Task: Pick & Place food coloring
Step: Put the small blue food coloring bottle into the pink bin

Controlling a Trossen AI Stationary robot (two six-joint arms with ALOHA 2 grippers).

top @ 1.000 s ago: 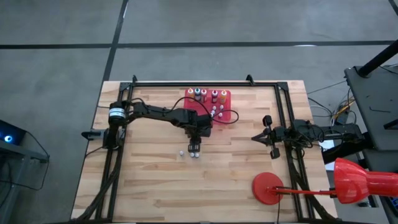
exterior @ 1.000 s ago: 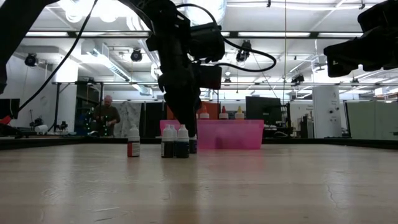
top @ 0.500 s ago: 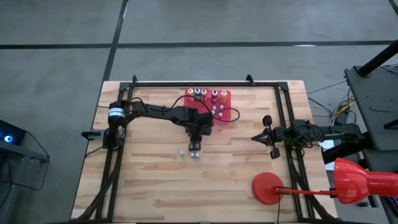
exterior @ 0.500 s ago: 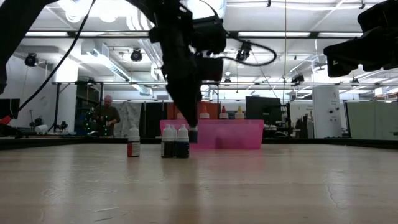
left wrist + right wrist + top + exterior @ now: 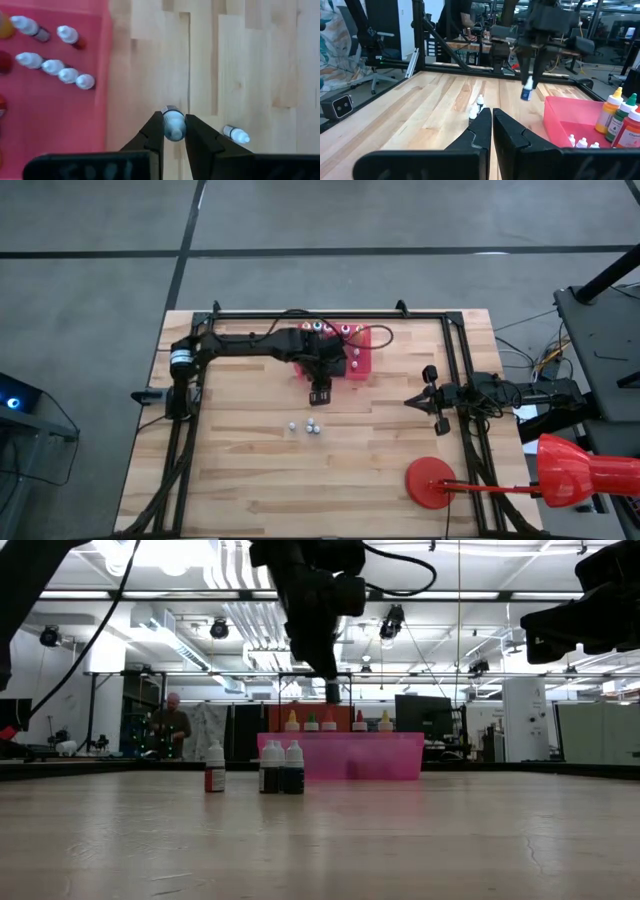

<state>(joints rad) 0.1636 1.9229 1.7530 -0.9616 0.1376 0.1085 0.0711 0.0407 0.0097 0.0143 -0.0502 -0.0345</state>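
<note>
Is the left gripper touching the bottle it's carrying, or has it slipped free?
Touching. Left wrist view: left gripper fingers press both sides of the bottle, no gap.

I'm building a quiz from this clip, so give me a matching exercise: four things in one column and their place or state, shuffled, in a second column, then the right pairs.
Things:
1. left gripper
2. right gripper
3. red tray
4. four small bottles

Places or states:
A. standing on bare wood near the table's middle
B. shut on nothing, waiting at the table's right side
C. at the table's far edge, with bottles in it
D. raised above the table, shut on a small bottle

Pairs: 1-D, 2-B, 3-C, 4-A
</note>
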